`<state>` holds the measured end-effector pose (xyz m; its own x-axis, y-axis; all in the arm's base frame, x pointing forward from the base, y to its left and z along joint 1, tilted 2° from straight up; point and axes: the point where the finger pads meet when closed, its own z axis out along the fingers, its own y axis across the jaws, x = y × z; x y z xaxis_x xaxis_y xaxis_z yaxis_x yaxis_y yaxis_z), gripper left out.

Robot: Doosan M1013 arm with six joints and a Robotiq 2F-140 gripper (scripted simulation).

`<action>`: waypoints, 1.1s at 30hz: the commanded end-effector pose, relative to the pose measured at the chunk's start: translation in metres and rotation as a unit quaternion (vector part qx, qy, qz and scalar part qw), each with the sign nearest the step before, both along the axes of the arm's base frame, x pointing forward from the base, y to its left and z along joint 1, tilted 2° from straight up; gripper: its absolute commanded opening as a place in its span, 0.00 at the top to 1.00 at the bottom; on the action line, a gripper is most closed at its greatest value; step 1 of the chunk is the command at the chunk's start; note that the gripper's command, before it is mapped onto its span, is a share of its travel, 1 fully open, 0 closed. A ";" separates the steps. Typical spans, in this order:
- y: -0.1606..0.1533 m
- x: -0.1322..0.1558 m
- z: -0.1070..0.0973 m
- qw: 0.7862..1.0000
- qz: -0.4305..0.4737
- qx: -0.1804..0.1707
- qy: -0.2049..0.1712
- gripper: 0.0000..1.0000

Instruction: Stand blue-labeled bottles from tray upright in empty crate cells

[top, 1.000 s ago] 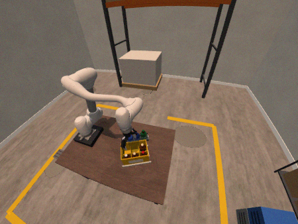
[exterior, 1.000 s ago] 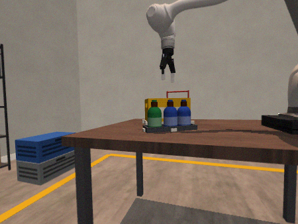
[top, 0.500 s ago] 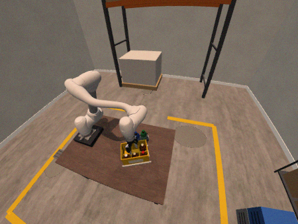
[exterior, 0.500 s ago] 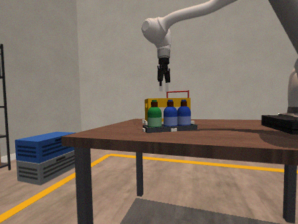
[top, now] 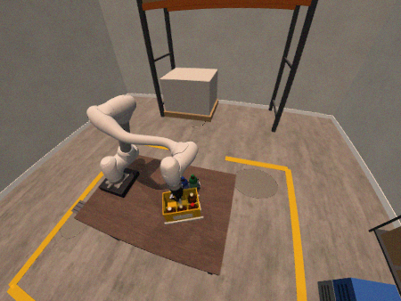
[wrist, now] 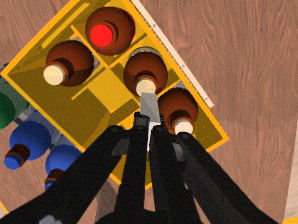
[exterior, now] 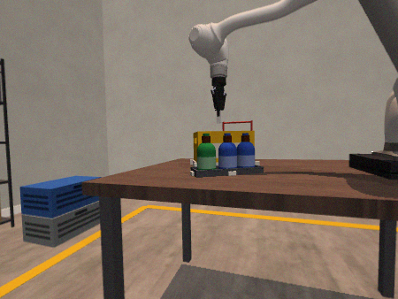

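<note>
The yellow crate (top: 180,216) (exterior: 200,137) (wrist: 107,82) stands on the table and holds several brown bottles, one with a red cap (wrist: 104,32) and the others with cream caps; at least one cell shows bare yellow floor. Beside it a dark tray (exterior: 230,170) carries a green bottle (exterior: 206,155) (top: 192,180) and two blue-labeled bottles (exterior: 227,152) (exterior: 246,152) (wrist: 25,144) (wrist: 61,161), all upright. My gripper (exterior: 218,118) (wrist: 147,104) (top: 176,194) is shut and empty. It hangs above the crate, close to the bottle tops.
The wooden table (top: 134,218) (exterior: 274,181) carries the arm's black base (top: 118,183). A red frame stands beyond the crate. A blue and grey box (exterior: 57,212) sits on the floor, and a shelf rack with a large box (top: 189,91) stands at the back wall.
</note>
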<state>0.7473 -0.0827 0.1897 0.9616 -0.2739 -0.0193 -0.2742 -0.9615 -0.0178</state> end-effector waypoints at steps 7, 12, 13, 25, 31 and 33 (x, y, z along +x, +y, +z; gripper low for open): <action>0.000 0.000 0.000 1.000 0.000 0.000 0.000 1.00; 0.010 -0.002 0.001 1.000 0.002 0.000 0.000 1.00; 0.028 -0.005 0.001 1.000 0.005 0.000 0.000 1.00; 0.188 -0.068 0.005 0.999 0.051 0.001 -0.001 0.62; 0.247 -0.092 0.007 0.999 0.051 0.001 -0.001 0.62; 0.247 -0.092 0.007 0.999 0.051 0.001 -0.001 0.62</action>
<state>0.6558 0.1610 0.1966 0.9847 -0.1735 -0.0180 -0.1739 -0.9845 -0.0208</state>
